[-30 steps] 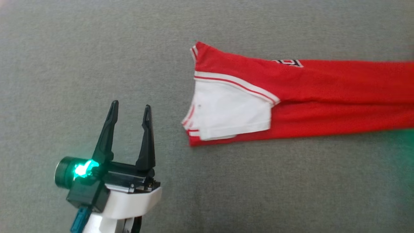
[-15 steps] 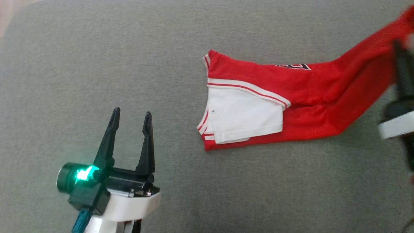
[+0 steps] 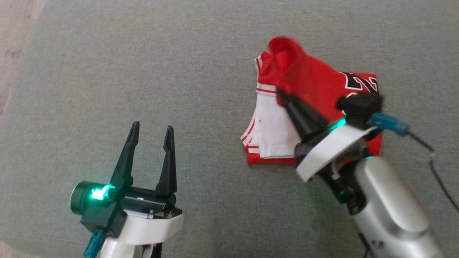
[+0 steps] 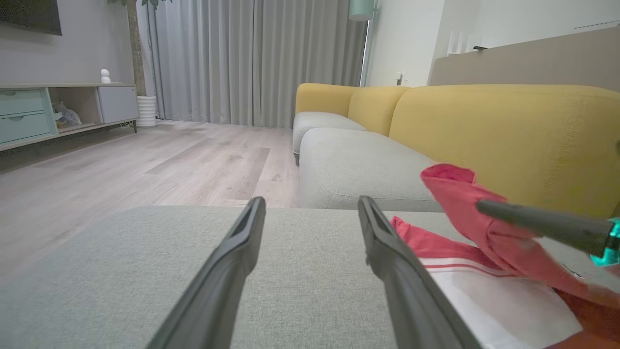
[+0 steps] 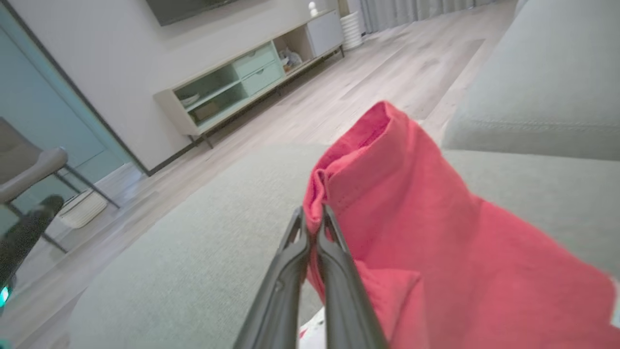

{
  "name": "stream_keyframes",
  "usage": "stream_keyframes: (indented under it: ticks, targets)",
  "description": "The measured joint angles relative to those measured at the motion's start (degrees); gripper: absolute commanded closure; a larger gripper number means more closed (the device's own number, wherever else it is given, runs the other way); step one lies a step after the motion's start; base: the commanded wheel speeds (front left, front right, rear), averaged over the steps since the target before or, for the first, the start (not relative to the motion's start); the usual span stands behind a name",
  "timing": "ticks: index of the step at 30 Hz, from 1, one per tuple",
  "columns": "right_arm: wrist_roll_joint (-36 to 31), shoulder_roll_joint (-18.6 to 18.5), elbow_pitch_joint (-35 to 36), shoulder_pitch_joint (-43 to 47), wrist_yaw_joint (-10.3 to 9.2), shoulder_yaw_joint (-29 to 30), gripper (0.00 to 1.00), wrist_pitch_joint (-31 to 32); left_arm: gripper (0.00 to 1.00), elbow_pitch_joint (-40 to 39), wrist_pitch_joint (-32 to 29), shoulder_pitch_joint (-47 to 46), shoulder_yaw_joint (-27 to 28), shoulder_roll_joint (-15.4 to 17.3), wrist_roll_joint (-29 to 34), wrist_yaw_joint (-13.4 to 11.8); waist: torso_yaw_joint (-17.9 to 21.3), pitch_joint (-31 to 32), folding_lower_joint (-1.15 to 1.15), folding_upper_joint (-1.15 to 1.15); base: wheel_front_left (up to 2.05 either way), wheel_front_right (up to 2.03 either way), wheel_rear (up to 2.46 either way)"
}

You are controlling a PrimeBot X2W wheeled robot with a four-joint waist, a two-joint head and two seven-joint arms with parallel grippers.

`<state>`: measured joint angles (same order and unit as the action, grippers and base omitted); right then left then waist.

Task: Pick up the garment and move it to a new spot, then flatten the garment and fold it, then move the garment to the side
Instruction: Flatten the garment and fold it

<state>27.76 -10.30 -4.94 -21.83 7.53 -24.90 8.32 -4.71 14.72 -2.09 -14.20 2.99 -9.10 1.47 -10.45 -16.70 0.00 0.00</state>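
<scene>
Grey sofa cushion (image 3: pixel 143 71), living room beyond. Right gripper (image 3: pixel 281 95) pinches red hem of garment (image 3: pixel 315 79), lifted above white panel under its fingers, probably to fold over. Left gripper (image 3: pixel 152 126) spread, empty, garment well off to its right.

Bare grey cushion (image 3: pixel 200 71) extended from the left gripper (image 3: pixel 152 126), jaws spread, ahead and rightward to the garment (image 3: pixel 315 79); passage there was unobstructed. The right gripper (image 3: pixel 280 94), jaws pinched on a raised red fold, and its pale forearm (image 3: pixel 387 204) barred the garment's near right side (the left edge of the white panel (image 3: pixel 272 129) was exposed). The cushion ended at wooden floor (image 3: pixel 14 43) far left.
</scene>
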Motion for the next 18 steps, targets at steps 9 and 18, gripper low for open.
stream_keyframes:
  ticks: [9,18]
  targets:
    - [1.7,3.4,-6.0,-0.3,0.0,-3.5,0.0,-6.3,0.0,0.4,0.0,-0.2,-0.1,0.0,-0.1,-0.9,-1.0,0.1,0.0,0.0,0.0,0.0,0.0]
    - [-0.5,-1.1,-1.6,1.6,0.0,9.2,0.0,-17.5,0.0,0.8,0.0,0.2,2.0,0.0,-2.6,-2.1,1.7,3.1,0.0,0.0,0.0,0.0,0.0]
